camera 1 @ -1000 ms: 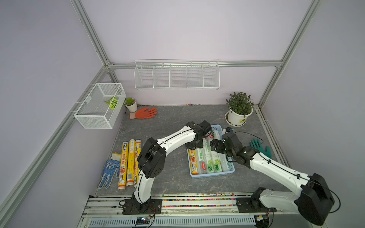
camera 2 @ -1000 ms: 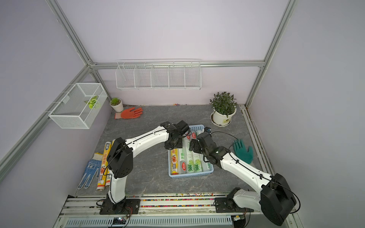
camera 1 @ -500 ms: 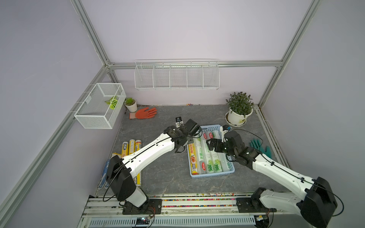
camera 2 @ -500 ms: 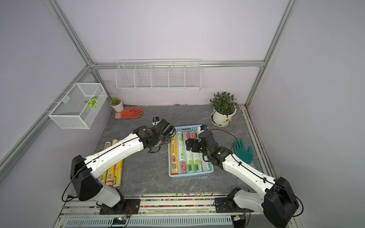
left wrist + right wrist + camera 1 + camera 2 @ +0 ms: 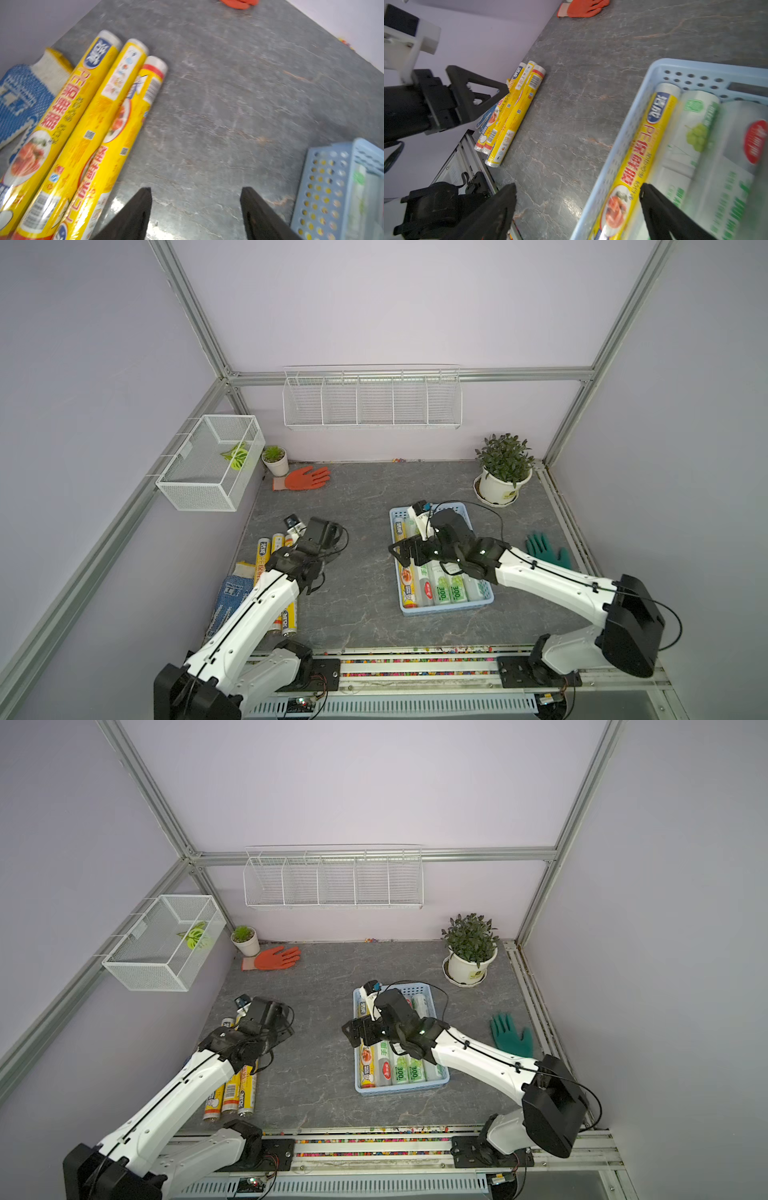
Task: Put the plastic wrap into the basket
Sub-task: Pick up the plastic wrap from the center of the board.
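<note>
- Three yellow plastic-wrap rolls lie side by side on the table, touching one another, next to a blue glove and well apart from the light-blue basket
- Their long axes run roughly parallel to the basket's long side, and the left arm is clearly the nearer one
- In the left wrist view the rolls sit off to one side of the left fingers, which point at bare table; the next reach likely needs a sideways shift, with the fingers set across one roll
- The left fingers stand partly open, holding and touching nothing
- The right fingers are spread wide and empty at the basket's rim, above the stored rolls; I cannot tell whether they touch one
</note>
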Robot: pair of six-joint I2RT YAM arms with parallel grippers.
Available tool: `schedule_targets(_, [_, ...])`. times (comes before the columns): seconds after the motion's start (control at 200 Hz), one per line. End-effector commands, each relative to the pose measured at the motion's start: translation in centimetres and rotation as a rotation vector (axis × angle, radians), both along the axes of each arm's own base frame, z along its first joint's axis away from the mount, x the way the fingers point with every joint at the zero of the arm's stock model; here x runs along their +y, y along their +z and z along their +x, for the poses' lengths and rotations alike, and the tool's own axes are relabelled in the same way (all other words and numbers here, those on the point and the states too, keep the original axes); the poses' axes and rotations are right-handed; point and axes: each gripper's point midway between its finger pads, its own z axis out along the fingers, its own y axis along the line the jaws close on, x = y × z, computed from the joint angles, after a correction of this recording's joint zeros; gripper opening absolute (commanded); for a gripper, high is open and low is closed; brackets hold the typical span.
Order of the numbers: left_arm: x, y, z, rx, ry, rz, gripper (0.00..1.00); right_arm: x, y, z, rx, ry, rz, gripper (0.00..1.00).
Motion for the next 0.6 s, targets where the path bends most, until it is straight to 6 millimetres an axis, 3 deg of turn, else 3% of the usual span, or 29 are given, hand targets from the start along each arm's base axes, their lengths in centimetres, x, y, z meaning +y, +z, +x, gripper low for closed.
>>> schedule_targets(0.0, [2.2,-1.8,-0.3,0.025,0.026,-0.053,0.77,2.8,-0.6,-1.2,-0.022,0.112,-0.051,0.98])
schedule_targets(0.09, [4.3,-3.3,-0.3,0.050,0.093,-0.115,0.78,4.8,-1.6,-1.9,0.010,0.171,-0.092,0.98])
schedule_targets(0.26, [5.6,-5.0,1.1,0.074,0.148,-0.137,0.84,7.7,-3.1,-3.6,0.086,0.269,-0.133,0.98])
schedule_targets(0.405, [6.9,-7.2,1.5,0.155,0.211,-0.087,0.85,8.9,-4.2,-4.2,0.142,0.292,-0.123,0.98])
schedule_targets(0.595, [6.7,-9.6,2.4,0.237,0.200,-0.087,0.86,9.5,-5.7,-3.3,0.156,0.253,-0.148,0.98])
